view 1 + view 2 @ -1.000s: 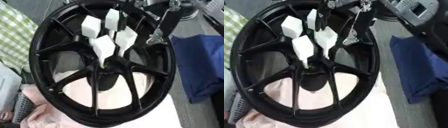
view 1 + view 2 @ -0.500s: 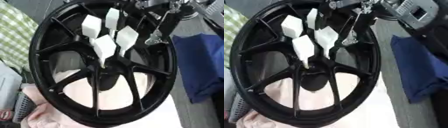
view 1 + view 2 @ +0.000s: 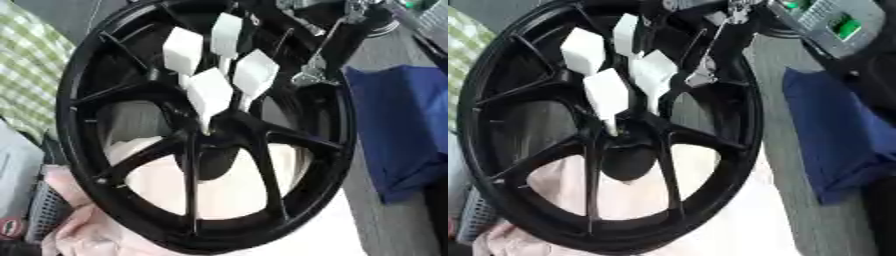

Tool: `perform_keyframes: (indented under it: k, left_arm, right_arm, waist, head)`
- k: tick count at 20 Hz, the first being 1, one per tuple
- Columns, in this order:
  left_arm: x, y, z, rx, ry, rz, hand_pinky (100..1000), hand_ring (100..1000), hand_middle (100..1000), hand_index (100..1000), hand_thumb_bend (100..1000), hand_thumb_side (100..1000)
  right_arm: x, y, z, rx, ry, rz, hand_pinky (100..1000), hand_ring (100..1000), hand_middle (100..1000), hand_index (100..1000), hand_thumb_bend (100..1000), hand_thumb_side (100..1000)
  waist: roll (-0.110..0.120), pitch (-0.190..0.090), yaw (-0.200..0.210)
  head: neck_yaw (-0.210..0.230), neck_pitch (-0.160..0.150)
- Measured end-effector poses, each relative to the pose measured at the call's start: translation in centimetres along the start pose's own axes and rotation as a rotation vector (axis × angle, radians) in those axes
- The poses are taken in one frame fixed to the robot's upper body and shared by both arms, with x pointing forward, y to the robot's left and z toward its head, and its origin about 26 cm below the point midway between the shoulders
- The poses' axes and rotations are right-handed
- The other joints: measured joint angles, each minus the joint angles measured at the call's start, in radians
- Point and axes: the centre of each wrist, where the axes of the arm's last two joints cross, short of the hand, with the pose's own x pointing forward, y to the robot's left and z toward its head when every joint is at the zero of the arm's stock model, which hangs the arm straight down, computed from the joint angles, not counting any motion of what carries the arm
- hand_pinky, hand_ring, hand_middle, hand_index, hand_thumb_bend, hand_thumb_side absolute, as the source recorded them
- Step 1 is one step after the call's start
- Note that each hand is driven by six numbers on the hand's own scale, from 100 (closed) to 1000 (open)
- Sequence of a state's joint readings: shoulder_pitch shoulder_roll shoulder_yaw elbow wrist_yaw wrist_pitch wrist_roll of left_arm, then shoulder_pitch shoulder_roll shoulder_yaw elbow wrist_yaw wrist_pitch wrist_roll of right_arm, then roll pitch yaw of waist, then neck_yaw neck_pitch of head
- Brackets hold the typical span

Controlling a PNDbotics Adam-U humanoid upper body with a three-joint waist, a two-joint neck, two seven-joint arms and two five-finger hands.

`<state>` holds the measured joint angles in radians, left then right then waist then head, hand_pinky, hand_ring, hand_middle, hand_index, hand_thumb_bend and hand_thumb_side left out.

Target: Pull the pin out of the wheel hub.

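Observation:
A black spoked wheel hub point(image 3: 188, 150) fills both views, tilted, its rim point(image 3: 79, 100) running from upper left to bottom. My right hand point(image 3: 229, 80) reaches in from the upper right, its black fingers near the white blocks that stand on stems in the wheel. A thin pale pin point(image 3: 206, 126) sticks out below the lowest block and points into the centre hole. Black arm parts and a silver link point(image 3: 313, 70) lie across the upper rim. My left hand does not show.
A dark blue cloth point(image 3: 402, 130) lies right of the wheel. A green checked cloth point(image 3: 35, 75) is at the left, a pale pink cloth point(image 3: 219, 190) under the wheel. A grey device with green parts point(image 3: 833, 25) stands at the top right.

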<state>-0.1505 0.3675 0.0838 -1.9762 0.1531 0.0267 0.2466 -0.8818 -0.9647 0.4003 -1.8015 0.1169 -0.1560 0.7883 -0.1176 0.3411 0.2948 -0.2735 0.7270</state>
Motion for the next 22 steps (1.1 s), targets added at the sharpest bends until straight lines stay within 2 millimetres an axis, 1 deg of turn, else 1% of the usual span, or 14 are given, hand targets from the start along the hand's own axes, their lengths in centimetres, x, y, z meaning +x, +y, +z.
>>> perform_keyframes:
  k: [11, 15, 22]
  left_arm:
    - [-0.02, -0.16, 0.0, -0.003, -0.001, 0.009, 715, 767, 618, 686, 287, 772]
    - [0.0, -0.18, -0.03, -0.004, -0.002, 0.009, 716, 767, 618, 686, 284, 775]
    - [0.03, -0.2, -0.07, -0.005, -0.003, 0.01, 716, 768, 619, 686, 281, 777]
  right_arm:
    - [-0.57, 0.25, -0.22, 0.028, 0.023, 0.011, 846, 814, 698, 804, 357, 177]
    - [-0.79, 0.42, -0.33, 0.039, 0.025, 0.008, 844, 810, 690, 797, 349, 185]
    - [-0.85, 0.47, -0.71, 0.049, 0.016, 0.007, 839, 801, 676, 786, 329, 192]
  waist:
    - [-0.001, 0.008, 0.006]
    - [-0.001, 0.012, 0.007]
    - [-0.002, 0.015, 0.008]
  head:
    - [0.0, 0.0]
    - [0.0, -0.007]
    - [0.0, -0.009]
